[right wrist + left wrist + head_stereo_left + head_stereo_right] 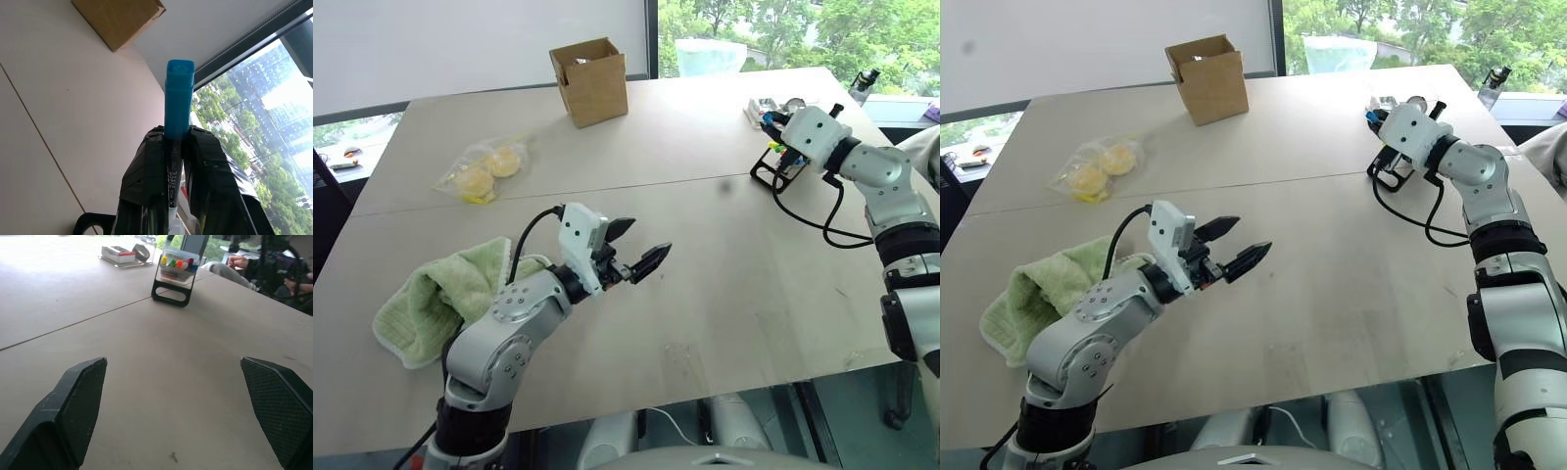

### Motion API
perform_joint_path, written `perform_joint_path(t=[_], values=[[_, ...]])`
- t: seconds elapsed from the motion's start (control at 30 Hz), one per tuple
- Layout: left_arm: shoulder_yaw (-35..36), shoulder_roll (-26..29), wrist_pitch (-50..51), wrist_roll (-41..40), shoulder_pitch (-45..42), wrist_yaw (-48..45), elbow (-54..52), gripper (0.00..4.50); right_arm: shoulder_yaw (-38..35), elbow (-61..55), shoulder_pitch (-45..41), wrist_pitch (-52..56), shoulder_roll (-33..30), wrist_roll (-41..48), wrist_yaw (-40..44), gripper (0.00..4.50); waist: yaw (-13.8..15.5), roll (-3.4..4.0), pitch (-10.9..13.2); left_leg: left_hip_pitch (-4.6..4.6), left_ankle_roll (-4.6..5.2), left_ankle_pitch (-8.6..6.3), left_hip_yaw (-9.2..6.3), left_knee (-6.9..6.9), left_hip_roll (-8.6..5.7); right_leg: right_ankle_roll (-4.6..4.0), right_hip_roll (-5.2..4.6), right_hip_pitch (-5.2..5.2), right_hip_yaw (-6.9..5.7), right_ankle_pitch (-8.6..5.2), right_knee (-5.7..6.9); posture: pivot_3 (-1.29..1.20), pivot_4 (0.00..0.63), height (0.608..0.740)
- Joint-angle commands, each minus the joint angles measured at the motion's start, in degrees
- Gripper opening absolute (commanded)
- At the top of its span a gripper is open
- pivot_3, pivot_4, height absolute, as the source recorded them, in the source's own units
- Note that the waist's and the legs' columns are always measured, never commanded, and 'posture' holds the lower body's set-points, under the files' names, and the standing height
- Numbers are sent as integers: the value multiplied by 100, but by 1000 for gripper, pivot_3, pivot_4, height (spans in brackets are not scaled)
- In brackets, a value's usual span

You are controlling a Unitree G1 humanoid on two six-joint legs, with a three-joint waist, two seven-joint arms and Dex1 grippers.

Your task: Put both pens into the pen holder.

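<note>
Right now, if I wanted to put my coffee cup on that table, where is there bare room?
The widest bare stretch lies mid-table, between the open left gripper and the pen holder. Another runs between the cardboard box and the bag of yellow fruit. It is crowded around the pen holder, where the right gripper holds a blue-ended pen.

Pale wooden table [724,294], tree-filled window [783,29]

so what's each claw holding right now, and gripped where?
Right claw is shut on a pen, clamped on its black barrel just below the blue end. Left claw is open and holds nothing.
</note>
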Motion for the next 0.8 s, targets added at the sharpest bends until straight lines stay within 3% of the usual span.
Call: perform_joint_path(t=[0.03, 0.8], values=[[176, 70, -190, -215, 19, -180, -382, 4500, -152, -158, -114, -172, -199, -21, -66, 30, 0, 0, 0, 0, 0, 0, 0, 0, 0, 0, 1, 0, 0, 0, 1, 0, 150, 740], [7, 194, -775, 199, 155, -501, -222, 4500, 80, 913, -477, -565, -11, -702, -655, 27, -3, 0, 0, 17, 0, 0, 17, 1, 6, 0, 9, 13, 15, 0, 1, 0, 150, 740]])
